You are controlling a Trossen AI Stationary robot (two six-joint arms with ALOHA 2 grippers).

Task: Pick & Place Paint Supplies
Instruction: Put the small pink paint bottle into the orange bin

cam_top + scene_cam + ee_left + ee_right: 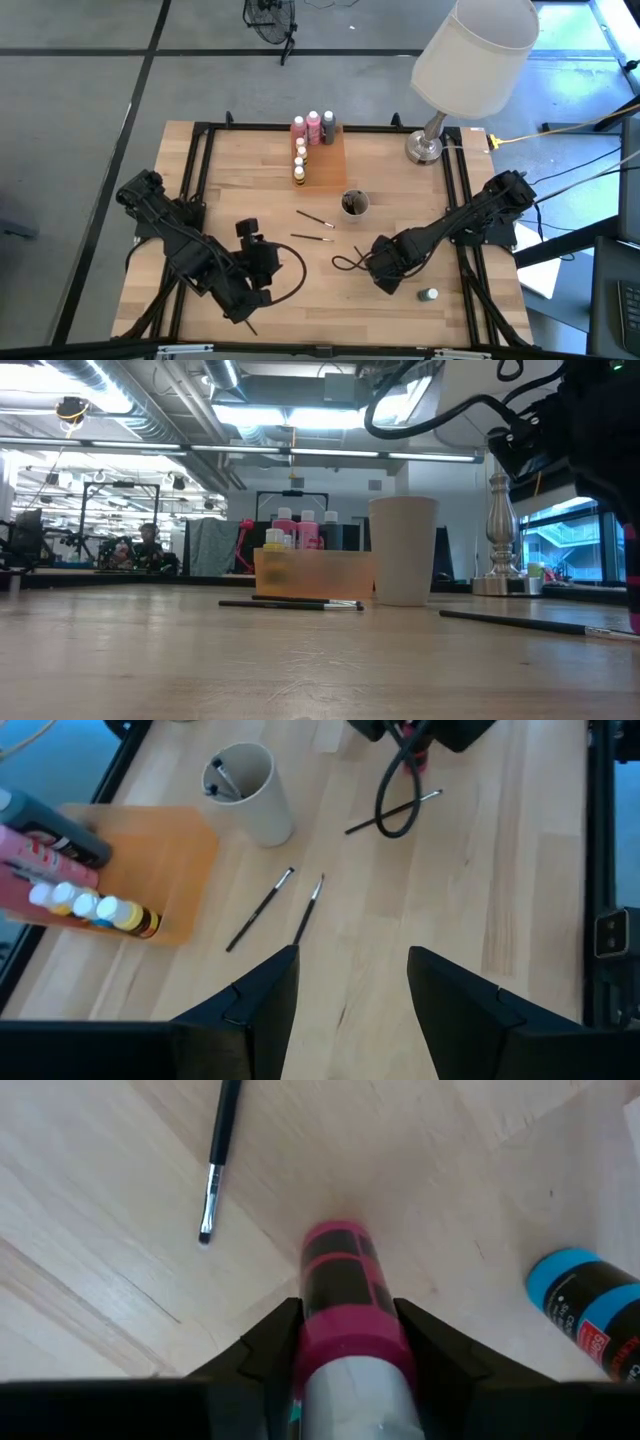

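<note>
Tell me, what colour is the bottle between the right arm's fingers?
Pink bottle, with a dark label; clearest in the right wrist view.

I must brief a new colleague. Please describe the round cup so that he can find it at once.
Find the lamp at the table's far right corner. Toward the table's middle from its base, beside the orange tray, stands the cup. It is the only pale, open round container, and dark brush handles stand inside it.

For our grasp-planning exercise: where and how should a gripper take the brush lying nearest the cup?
Grip the brush mid-handle, coming straight down with fingers across it: it lies flat on the table, thin and straight, close beside another brush but apart from the cup.
</note>
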